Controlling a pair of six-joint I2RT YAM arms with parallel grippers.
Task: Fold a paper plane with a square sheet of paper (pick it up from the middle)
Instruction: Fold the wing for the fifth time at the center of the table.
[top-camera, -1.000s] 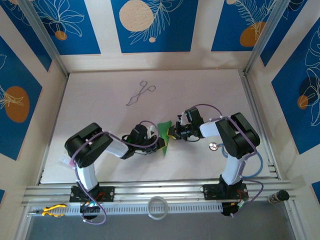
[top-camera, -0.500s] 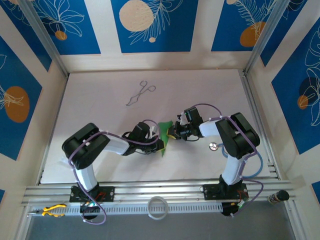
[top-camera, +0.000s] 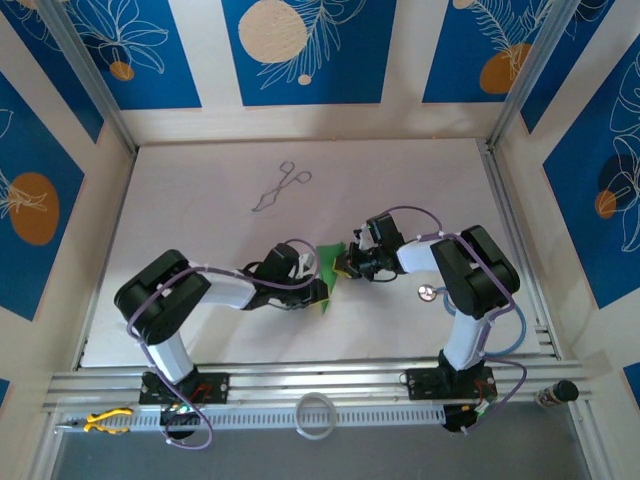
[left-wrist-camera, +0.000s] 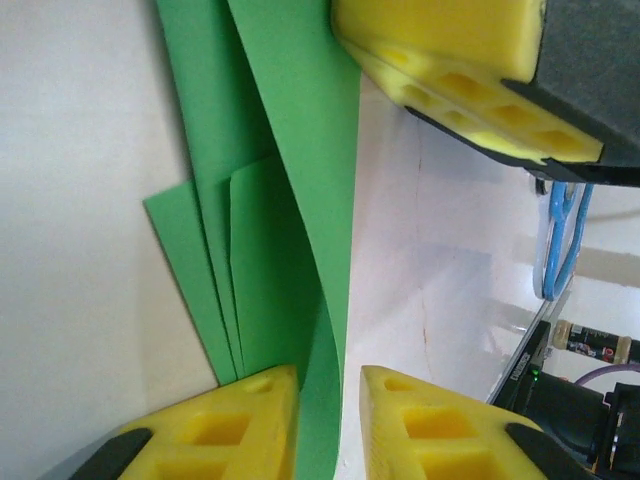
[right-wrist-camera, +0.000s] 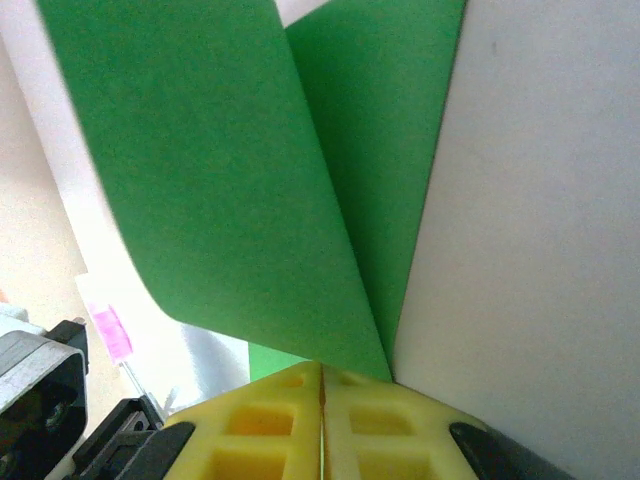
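The square sheet of paper (top-camera: 330, 268), bright green and folded into layers, stands partly lifted off the white table between the two arms. My right gripper (top-camera: 346, 265) holds its right edge; in the right wrist view the yellow fingers (right-wrist-camera: 321, 385) meet on the paper (right-wrist-camera: 250, 180), which curls up and away. My left gripper (top-camera: 312, 286) is at the paper's lower left. In the left wrist view its fingers (left-wrist-camera: 328, 405) stand apart, with a raised flap of the paper (left-wrist-camera: 300, 200) running through the gap against the left finger. The right gripper's yellow finger (left-wrist-camera: 450, 70) shows at the top.
Thin metal forceps (top-camera: 280, 188) lie at the back of the table. A small round metal piece (top-camera: 427, 292) sits by the right arm. A pink item (right-wrist-camera: 108, 330) lies beyond the paper. A white ring (top-camera: 315, 413) and yellow pliers (top-camera: 100, 420) rest on the front rail.
The left arm's elbow has swung left and lower, and its gripper has slid a little in along the paper's lower left edge. The right gripper has held still on the paper.
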